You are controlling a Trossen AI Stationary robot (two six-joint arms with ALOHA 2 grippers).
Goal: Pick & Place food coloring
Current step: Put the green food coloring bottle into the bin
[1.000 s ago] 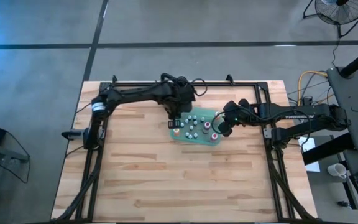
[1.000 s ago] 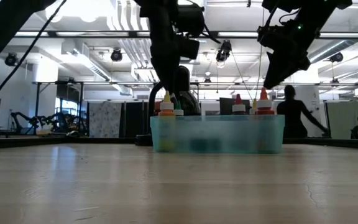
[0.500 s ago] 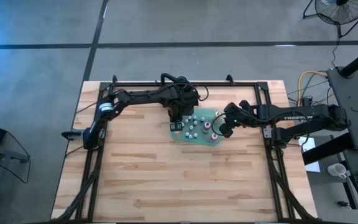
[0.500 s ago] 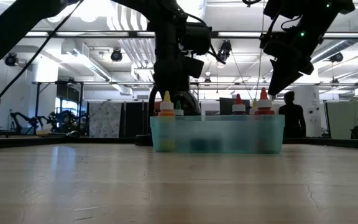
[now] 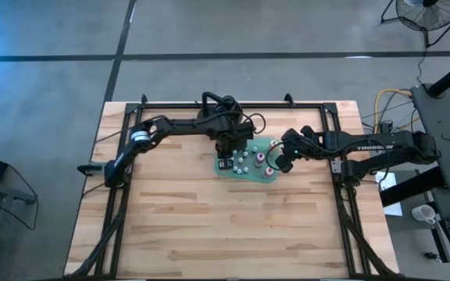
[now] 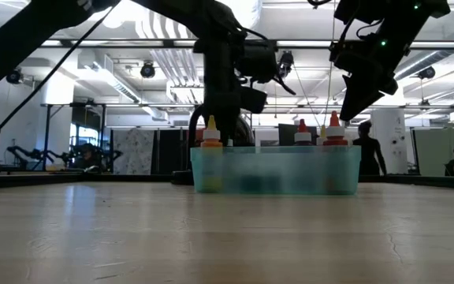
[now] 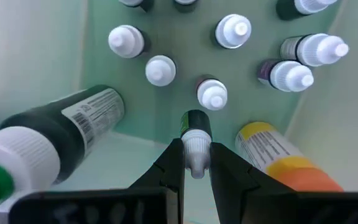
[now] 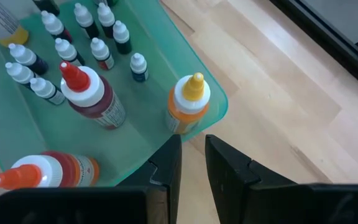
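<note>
small bottle (image 7: 196,138): white-capped, upright inside green tray (image 7: 36,37), near its wall, among other small bottles | left gripper (image 7: 196,163): jaws clamped on that bottle's cap | right gripper (image 8: 192,163): above tray's rim beside yellow-capped bottle (image 8: 188,103), jaws together, empty | tray on bench (image 5: 209,226)

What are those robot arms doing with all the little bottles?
The left gripper is shut on a small white-capped bottle, down inside the green tray where many other food coloring bottles stand. The right gripper hangs shut and empty just outside the tray's edge, near an orange bottle with a yellow tip. Whether the held bottle is being lifted or set down can't be told.
</note>
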